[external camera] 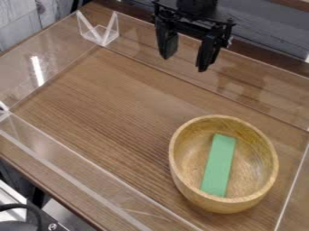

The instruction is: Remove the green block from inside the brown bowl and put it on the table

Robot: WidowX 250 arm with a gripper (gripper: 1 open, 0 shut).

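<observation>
Block [218,166] inside brown bowl [180,172]

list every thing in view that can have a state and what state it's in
hand: open, nothing between its fingertips
brown bowl: upright, holding the block
green block: inside the bowl, not out on the table

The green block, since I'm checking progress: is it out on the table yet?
No, the green block lies inside the brown bowl.

Plain green block [218,166] in light-brown bowl [182,171]
</observation>
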